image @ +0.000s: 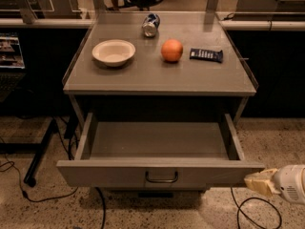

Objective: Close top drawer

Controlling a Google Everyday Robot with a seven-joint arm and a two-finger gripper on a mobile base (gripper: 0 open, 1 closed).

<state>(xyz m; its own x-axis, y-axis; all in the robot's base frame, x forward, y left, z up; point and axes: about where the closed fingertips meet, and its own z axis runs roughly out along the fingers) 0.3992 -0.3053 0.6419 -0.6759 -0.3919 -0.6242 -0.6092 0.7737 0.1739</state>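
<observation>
Light: dim, warm, from overhead.
Shadow: dark under the tabletop, above the top drawer.
Gripper: brightly lit, lower right.

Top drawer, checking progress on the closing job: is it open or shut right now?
Open. The top drawer is pulled far out, its empty inside showing; the gripper sits by its front's right end.
</observation>
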